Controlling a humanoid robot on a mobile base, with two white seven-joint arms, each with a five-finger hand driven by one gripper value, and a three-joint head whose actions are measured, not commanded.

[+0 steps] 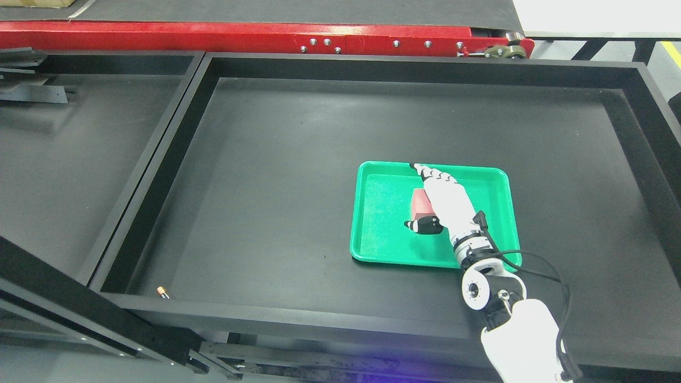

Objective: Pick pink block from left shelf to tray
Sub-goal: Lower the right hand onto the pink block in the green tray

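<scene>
A green tray [372, 213] lies on the black surface of the large bin, right of the middle. A pink-red block [420, 202] rests inside the tray, partly hidden by my right hand [441, 197]. The right hand hovers over the tray with its fingers stretched out flat toward the tray's far rim and the thumb out to the left. It holds nothing. The block lies just under and beside the palm. My left arm does not show.
The tray sits in a large black walled bin [213, 69]. A second black bin [80, 159] lies to the left. A red conveyor frame [239, 37] runs along the back. A small brass object [163, 291] lies in the near left corner.
</scene>
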